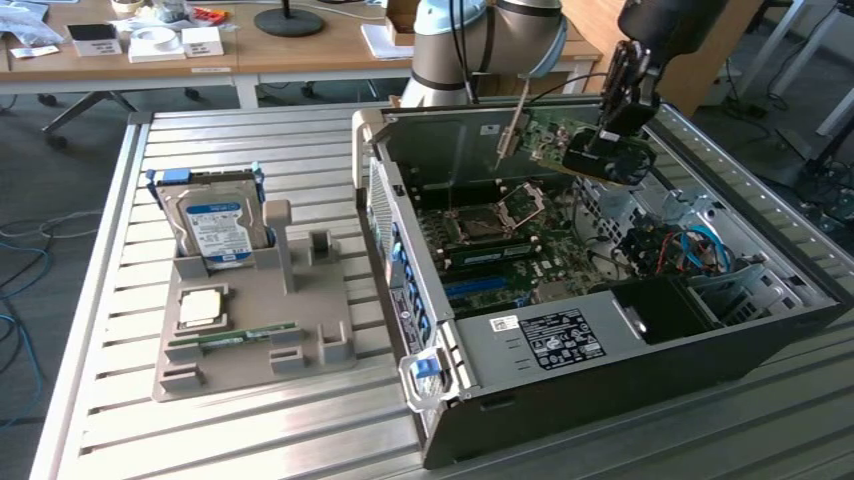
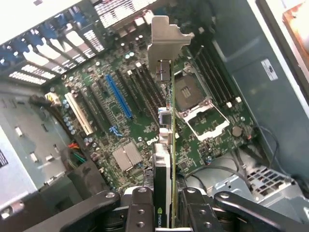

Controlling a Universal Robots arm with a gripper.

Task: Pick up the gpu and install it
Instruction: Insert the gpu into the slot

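My gripper (image 1: pixel 603 140) hangs over the open computer case (image 1: pixel 627 370), shut on the gpu (image 1: pixel 558 142). The card is in the air above the motherboard (image 1: pixel 514 255), tilted, with its silver end bracket (image 1: pixel 511 128) pointing towards the case's rear wall. In the wrist view the gpu (image 2: pixel 170 140) is seen edge-on between the fingers (image 2: pixel 141 209), and its bracket (image 2: pixel 166 36) is at the far end. Below it lie the motherboard (image 2: pixel 145 130), a blue slot (image 2: pixel 118 96), a white slot (image 2: pixel 79 113) and the bare CPU socket (image 2: pixel 200 104).
A grey fixture (image 1: pixel 314 355) on the slatted table at the exterior view's left holds a blue-labelled hard drive (image 1: pixel 220 228), a CPU (image 1: pixel 200 305) and a green RAM stick (image 1: pixel 247 334). Cables (image 1: pixel 681 250) and a drive cage (image 1: pixel 667 305) fill the case's right side. Desks stand behind.
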